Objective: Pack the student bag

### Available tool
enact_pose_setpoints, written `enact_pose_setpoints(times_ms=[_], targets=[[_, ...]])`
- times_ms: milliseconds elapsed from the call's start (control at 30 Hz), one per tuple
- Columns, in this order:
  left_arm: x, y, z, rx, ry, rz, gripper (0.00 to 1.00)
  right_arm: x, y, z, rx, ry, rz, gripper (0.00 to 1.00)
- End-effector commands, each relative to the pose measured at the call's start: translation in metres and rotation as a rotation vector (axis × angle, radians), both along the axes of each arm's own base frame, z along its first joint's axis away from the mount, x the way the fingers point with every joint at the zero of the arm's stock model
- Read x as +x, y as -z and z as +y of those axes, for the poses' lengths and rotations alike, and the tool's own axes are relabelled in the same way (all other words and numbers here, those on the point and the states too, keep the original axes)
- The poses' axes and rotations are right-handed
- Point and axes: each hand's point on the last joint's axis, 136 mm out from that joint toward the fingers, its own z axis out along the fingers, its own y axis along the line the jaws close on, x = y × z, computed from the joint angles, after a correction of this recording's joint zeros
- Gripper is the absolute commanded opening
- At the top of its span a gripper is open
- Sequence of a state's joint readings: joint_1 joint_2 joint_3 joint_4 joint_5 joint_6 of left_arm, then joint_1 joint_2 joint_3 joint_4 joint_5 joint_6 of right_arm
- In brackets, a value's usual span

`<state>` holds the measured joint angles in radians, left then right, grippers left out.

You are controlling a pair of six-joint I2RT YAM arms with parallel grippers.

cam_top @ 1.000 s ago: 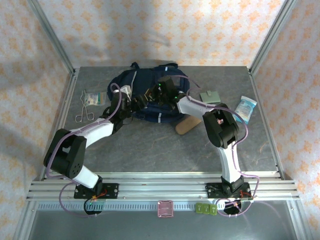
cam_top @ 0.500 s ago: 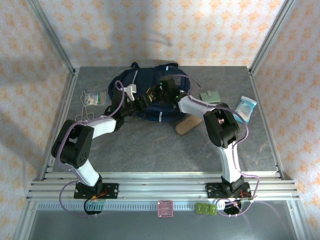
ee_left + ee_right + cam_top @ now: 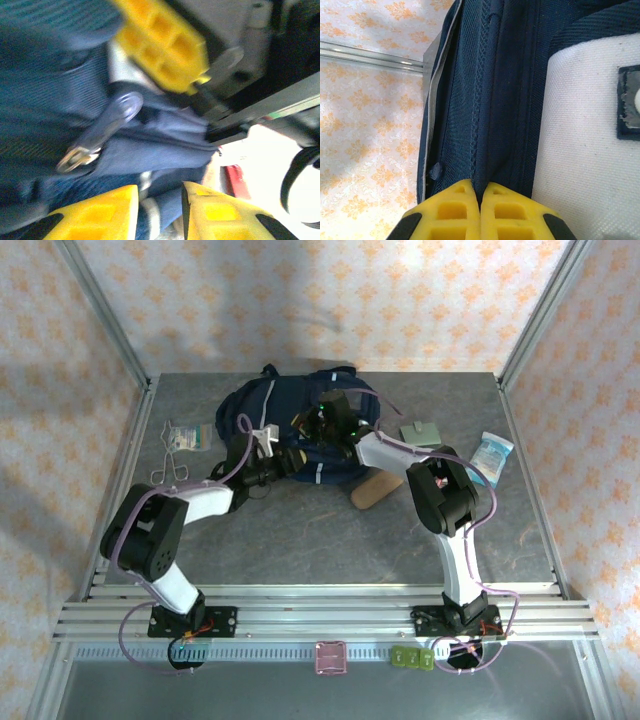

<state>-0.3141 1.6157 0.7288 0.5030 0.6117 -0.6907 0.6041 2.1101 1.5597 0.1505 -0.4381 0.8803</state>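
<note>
I see the student bag (image 3: 262, 402) lying flat at the far middle of the surface (image 3: 300, 540). It is navy blue and rounded, with dark straps trailing off its far end and a short pale stripe (image 3: 318, 475) near its near edge. Through the right wrist camera the fabric is a coarse navy weave with a strip of dark mesh (image 3: 455, 115) and a large white patch (image 3: 585, 130) beside it.

The left arm has its elbow low and out to the left, and its forearm runs right and away from me to the bag's near edge. The left end effector (image 3: 159, 199) is just off the cloth. Its yellow fingers stand a little apart with a fold of navy fabric and a light stripe beyond the gap, but they do not pinch it. A dark zipper pull (image 3: 100, 131) lies just above them.

The right arm rises from its base to a bent elbow at right centre, and its forearm reaches left over the top of the bag. The right end effector (image 3: 480, 200) is closed, with its tips together on a ridge of the navy fabric. One of its yellow fingers (image 3: 160, 40) shows close above the left one.
</note>
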Motion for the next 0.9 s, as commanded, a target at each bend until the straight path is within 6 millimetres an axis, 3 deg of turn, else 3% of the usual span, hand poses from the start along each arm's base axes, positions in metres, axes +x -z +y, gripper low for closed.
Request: enact_pose_setpoints(times_ms=[0,133,200,367,500,700,867], targets=[[-0.003,-0.004,0.037,0.121,-0.190,-0.004,0.43,0.001,-0.100,0.013,0.169,-0.028,-0.215,0.00],[-0.004,-0.011,0.083,0.354,-0.430,-0.011,0.61,0.000,-0.099,0.017,0.178,-0.037,-0.211,0.00],[-0.002,-0.014,0.087,0.427,-0.451,-0.016,0.68,0.000,-0.099,0.017,0.178,-0.040,-0.211,0.00],[0.009,-0.009,0.074,0.516,-0.393,0.037,0.73,0.000,-0.096,0.017,0.175,-0.039,-0.208,0.00],[0.016,-0.021,0.061,0.600,-0.390,-0.032,0.78,0.001,-0.095,0.019,0.179,-0.041,-0.207,0.00],[0.027,-0.016,0.043,0.701,-0.353,-0.041,0.79,0.001,-0.097,0.021,0.184,-0.049,-0.208,0.00],[0.036,-0.011,0.063,0.799,-0.481,-0.014,0.77,-0.001,-0.100,0.021,0.195,-0.049,-0.210,0.00]])
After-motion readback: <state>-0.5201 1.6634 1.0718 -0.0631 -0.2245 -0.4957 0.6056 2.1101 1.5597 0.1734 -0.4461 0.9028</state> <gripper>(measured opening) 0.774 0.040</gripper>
